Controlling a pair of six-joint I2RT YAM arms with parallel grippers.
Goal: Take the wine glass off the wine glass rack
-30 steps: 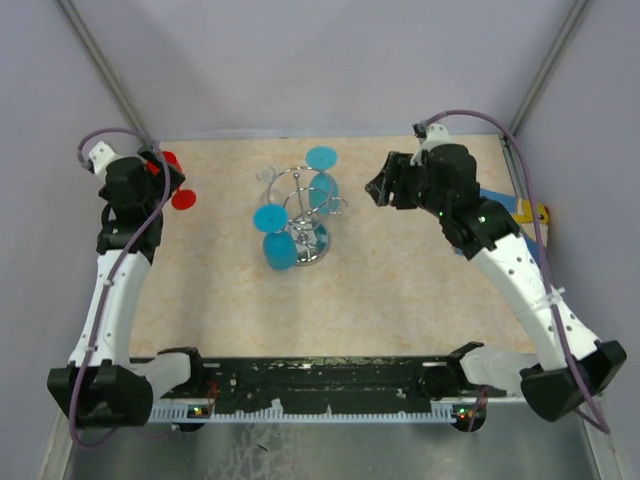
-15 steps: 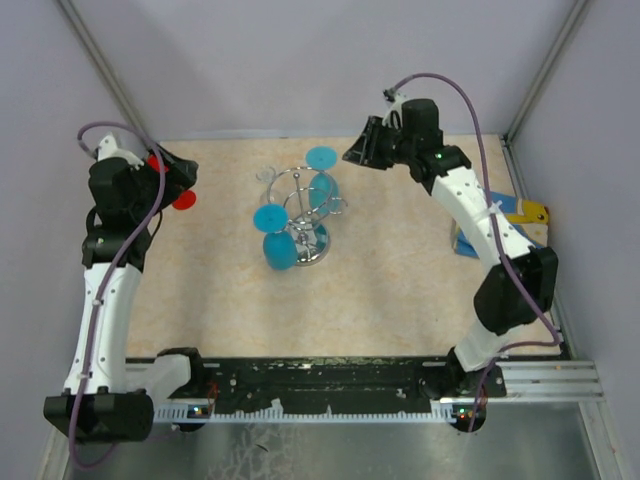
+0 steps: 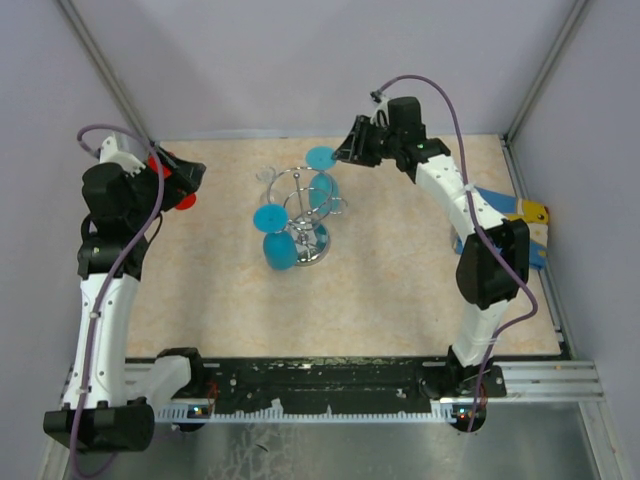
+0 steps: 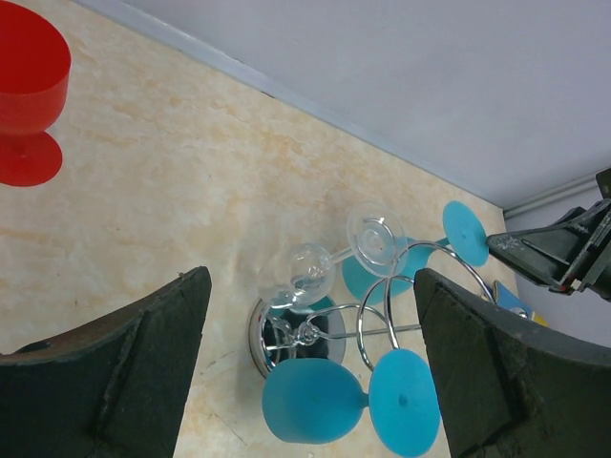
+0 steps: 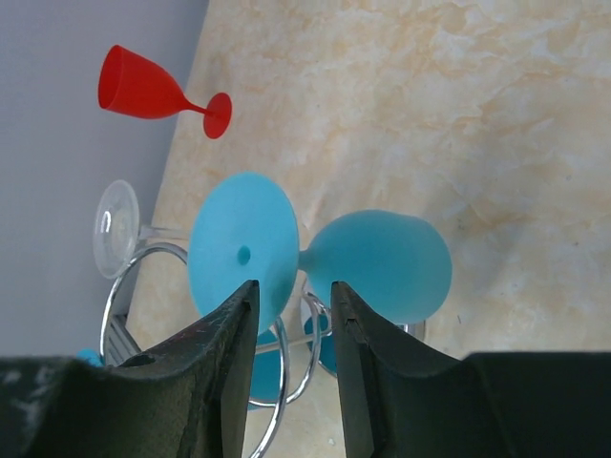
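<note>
The chrome wine glass rack (image 3: pixel 303 212) stands mid-table with two blue wine glasses and a clear one hanging on it. My right gripper (image 3: pixel 347 150) is open at the far blue glass (image 3: pixel 321 172). In the right wrist view, its fingertips (image 5: pixel 250 291) sit just short of that glass's stem (image 5: pixel 307 258), between foot (image 5: pixel 239 250) and bowl (image 5: pixel 382 267), without touching. My left gripper (image 3: pixel 188 174) is wide open and empty at the far left. It faces the rack base (image 4: pixel 272 329), the clear glass (image 4: pixel 310 272) and the near blue glass (image 4: pixel 315 401).
A red wine glass (image 3: pixel 172 182) stands on the table beside my left gripper; it also shows in the left wrist view (image 4: pixel 27 91) and the right wrist view (image 5: pixel 148 91). A blue and yellow object (image 3: pixel 522 214) lies at the table's right edge. Walls close in the far side.
My right arm has stretched forward and swung left, bringing its gripper up to the far blue glass on the rack. My left gripper has shifted slightly toward the rack.
</note>
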